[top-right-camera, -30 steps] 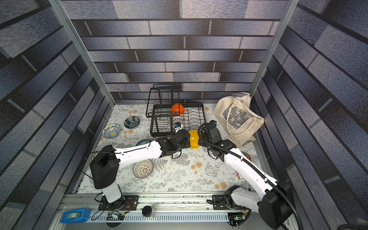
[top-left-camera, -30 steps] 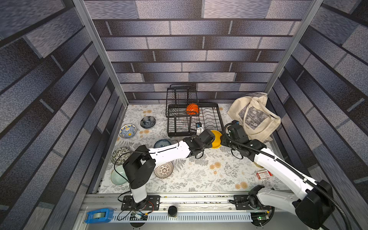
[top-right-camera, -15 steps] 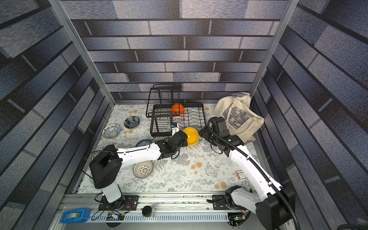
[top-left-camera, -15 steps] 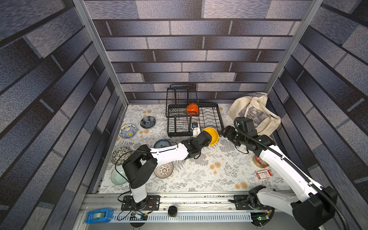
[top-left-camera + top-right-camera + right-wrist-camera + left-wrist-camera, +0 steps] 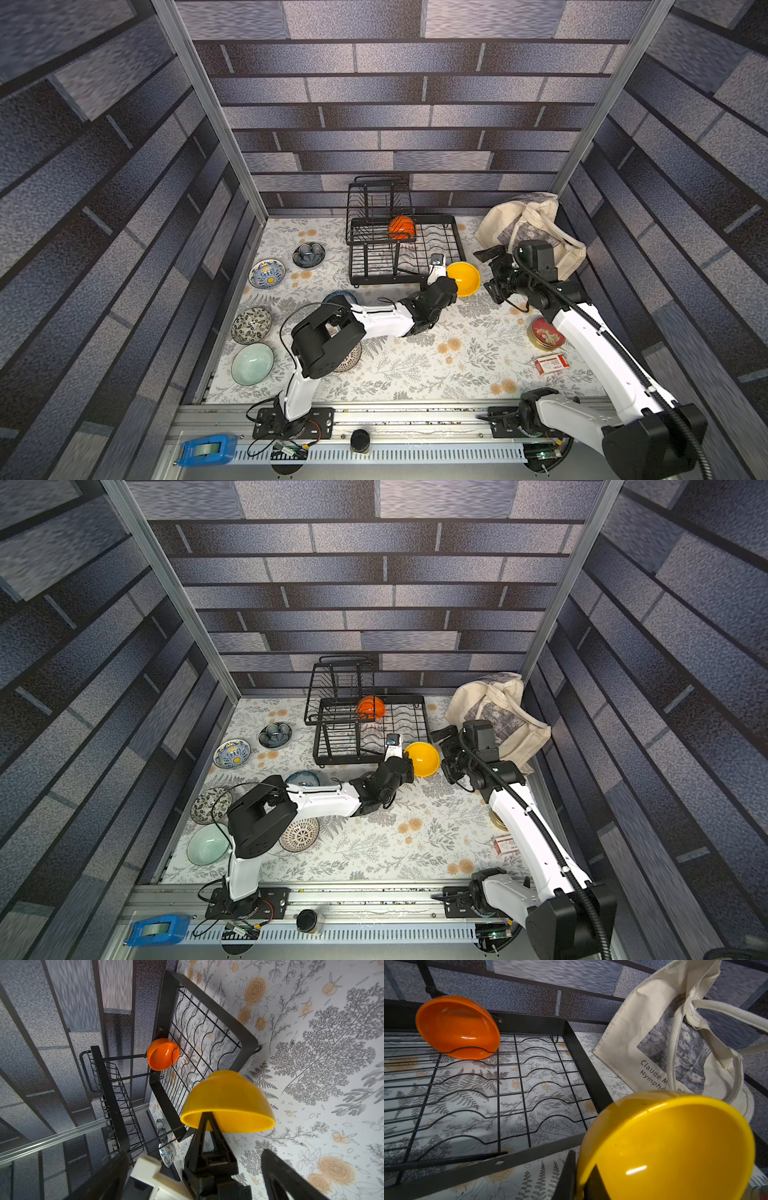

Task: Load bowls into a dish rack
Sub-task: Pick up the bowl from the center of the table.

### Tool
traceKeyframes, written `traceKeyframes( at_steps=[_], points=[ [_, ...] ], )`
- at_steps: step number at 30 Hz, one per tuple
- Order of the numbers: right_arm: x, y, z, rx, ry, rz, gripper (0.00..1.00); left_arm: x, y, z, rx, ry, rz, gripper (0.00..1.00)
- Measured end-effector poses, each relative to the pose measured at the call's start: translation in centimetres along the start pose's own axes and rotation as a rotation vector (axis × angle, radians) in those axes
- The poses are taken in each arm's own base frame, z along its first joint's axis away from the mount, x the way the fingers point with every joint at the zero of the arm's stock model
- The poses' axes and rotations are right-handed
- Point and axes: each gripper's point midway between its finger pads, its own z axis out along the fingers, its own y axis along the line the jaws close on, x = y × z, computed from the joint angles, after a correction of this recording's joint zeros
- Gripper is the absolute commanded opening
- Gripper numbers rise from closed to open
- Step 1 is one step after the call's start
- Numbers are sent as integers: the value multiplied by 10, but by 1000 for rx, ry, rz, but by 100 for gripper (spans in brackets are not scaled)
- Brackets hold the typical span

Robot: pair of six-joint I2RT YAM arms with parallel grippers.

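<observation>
My left gripper (image 5: 452,280) is clamped on the rim of the yellow bowl (image 5: 465,277), just outside the corner of the rack (image 5: 458,239), and the right gripper (image 5: 490,272) stands wide apart beside it, so I fear this thin grip slips if the bowl hits the frame.

In both top views the left arm (image 5: 382,320) (image 5: 324,801) covers part of the lattice bowl (image 5: 352,362) (image 5: 300,834) at eight o'clock on the mat (image 5: 415,374) (image 5: 374,854), and leaves us only a sliver of the blue-grey bowl (image 5: 338,295) (image 5: 303,776) at nine o'clock. In a top view the right arm (image 5: 528,833) hides most of the red tin (image 5: 496,820) near three o'clock. In the left wrist view the picture's edge cuts off the yellow bowl (image 5: 675,1147) and the left gripper (image 5: 581,1183) on its rim, and the bowl blocks the end of the print on the tote bag (image 5: 643,1032). We cannot read the small red card (image 5: 550,365) at four o'clock.
</observation>
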Motion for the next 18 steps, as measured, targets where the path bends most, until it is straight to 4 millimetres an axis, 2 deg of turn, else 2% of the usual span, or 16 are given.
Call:
traceKeyframes(
  at_steps=[3, 7, 11, 15, 18],
  points=[
    [-4, 2, -4, -40, -29, 101, 100, 2, -5, 5, 9, -14, 46, 0],
    [-10, -4, -10, -77, -81, 216, 100, -6, -12, 2, 19, -57, 90, 0],
    [-16, -1, -4, -96, -103, 277, 100, -10, -24, -3, 41, -87, 120, 0],
    [-19, 1, 6, -98, -116, 305, 96, -15, -33, -7, 58, -116, 141, 0],
    [-19, 3, 12, -102, -127, 317, 87, -18, -36, -9, 63, -132, 151, 0]
  ],
)
